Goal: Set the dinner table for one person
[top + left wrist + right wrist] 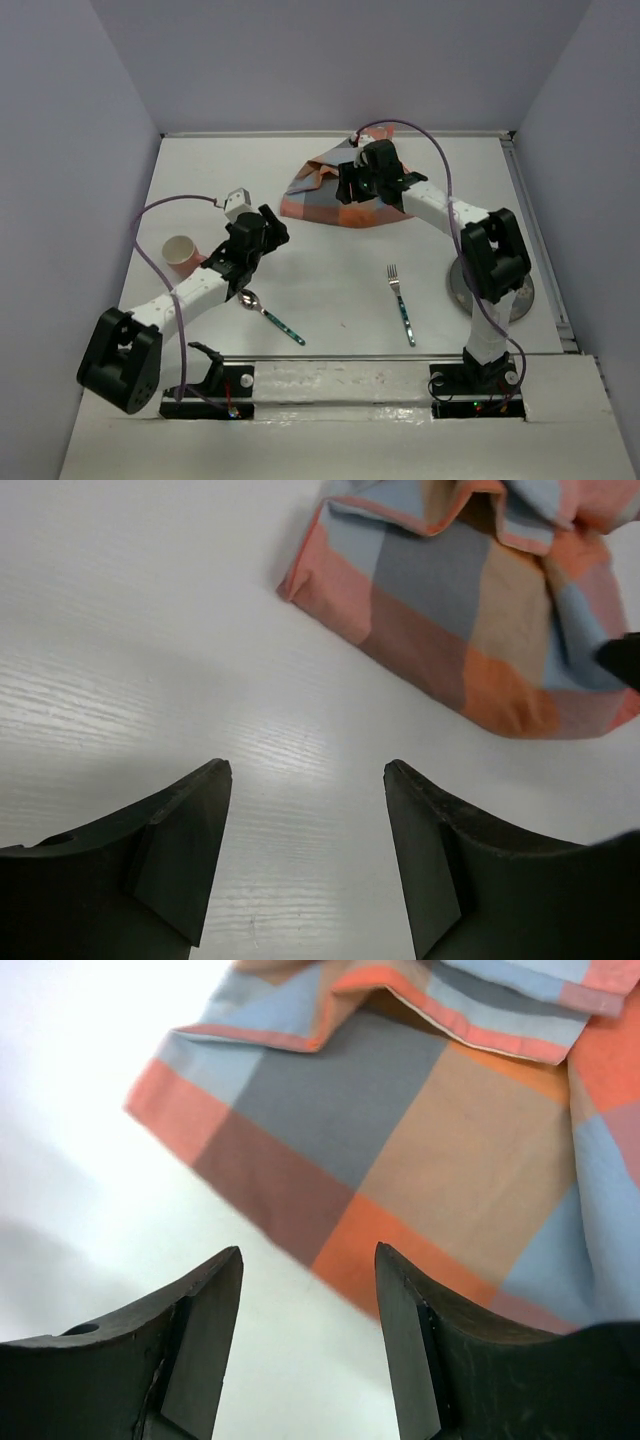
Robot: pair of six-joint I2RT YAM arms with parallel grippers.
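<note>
The white dinner table [330, 280] fills the top view. An orange, grey and blue checked cloth [318, 195] lies crumpled at the back centre; it also shows in the left wrist view [480, 610] and the right wrist view [420, 1110]. My right gripper [352, 190] hovers over the cloth's near edge, open and empty [308, 1260]. My left gripper [270, 228] is open and empty [308, 772] above bare table, left of the cloth. A spoon [268, 314] and a fork [400, 300] with teal handles lie near the front. A pink mug [180, 252] stands at the left.
A grey plate [520, 295] lies at the right, partly hidden by the right arm. Purple-grey walls enclose the table on three sides. Both arm bases sit at the near edge.
</note>
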